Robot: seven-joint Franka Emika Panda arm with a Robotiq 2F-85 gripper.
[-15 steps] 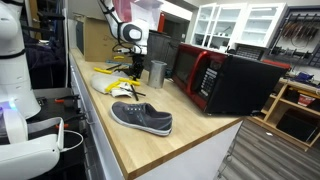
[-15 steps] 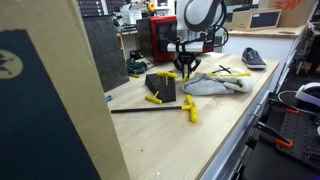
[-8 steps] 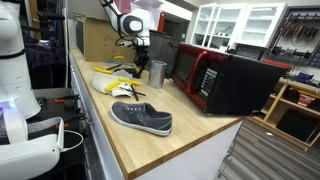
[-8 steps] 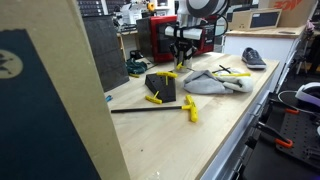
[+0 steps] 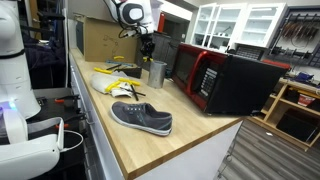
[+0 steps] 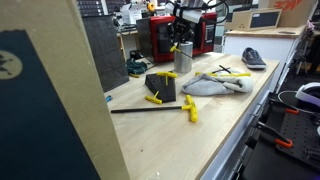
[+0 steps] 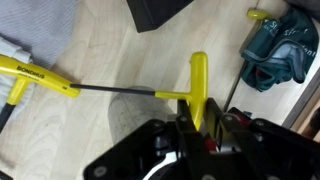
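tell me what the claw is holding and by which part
A yellow T-handle hex key. The claw is shut on one end of its yellow handle, and the black shaft sticks out sideways, free of the grip.

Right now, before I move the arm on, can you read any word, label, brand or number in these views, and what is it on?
One word can be read outright.
Dark print on the yellow handle at the left of the wrist view: "BONDHUS".
Orange lettering at the top edge in an exterior view: too small.
The yellow T-handle key in the gripper: no marking visible.
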